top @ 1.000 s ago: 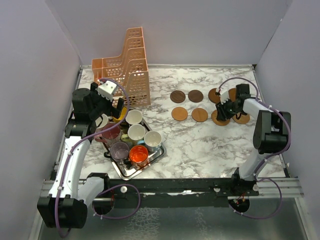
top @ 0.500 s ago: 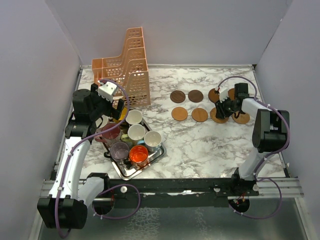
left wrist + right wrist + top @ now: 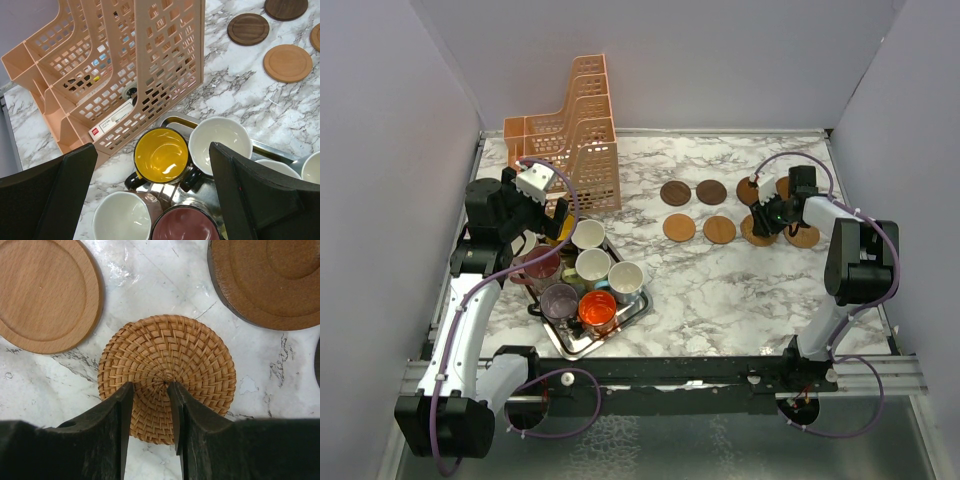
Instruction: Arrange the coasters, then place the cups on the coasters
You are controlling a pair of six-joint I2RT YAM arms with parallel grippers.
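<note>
The marble table (image 3: 720,290) carries a peach file rack (image 3: 570,140) at the back left and, in front of it, a silver tray (image 3: 572,347) crowded with the cups (image 3: 592,262), none yet on a coaster. The left gripper (image 3: 152,150) hangs spread wide above the yellow cup (image 3: 161,156), holding nothing. Four coasters (image 3: 679,228) lie in a square mid-table; the rest bunch at the right. There the right gripper (image 3: 150,385) stands narrowly parted over a woven coaster (image 3: 190,360), nothing clamped between its fingers. It lies flat between a pale wooden coaster (image 3: 42,292) and a dark coaster (image 3: 280,280). A pinch could slip off the weave, or a drag could shove it into those neighbours.
</note>
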